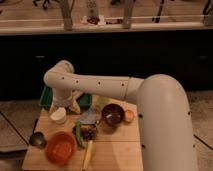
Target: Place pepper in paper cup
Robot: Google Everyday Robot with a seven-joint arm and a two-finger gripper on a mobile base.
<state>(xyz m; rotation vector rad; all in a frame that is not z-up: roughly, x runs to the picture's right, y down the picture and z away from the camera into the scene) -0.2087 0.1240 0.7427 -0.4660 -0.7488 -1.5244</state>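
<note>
The pepper [78,134], slim and dark green, lies on the wooden board between the orange bowl [61,148] and a dark lump. The paper cup [58,115], small and white, stands at the board's back left. My gripper [71,103] hangs from the bent white arm at the back left of the board, just right of and above the cup. It is well behind the pepper and holds nothing that I can see.
A dark maroon bowl [112,114] and a small orange fruit [129,116] sit at the right. A long pale yellow piece [88,154] lies at the front. A metal cup [36,139] stands at the left edge. A green crate [47,98] is behind the board [117,150].
</note>
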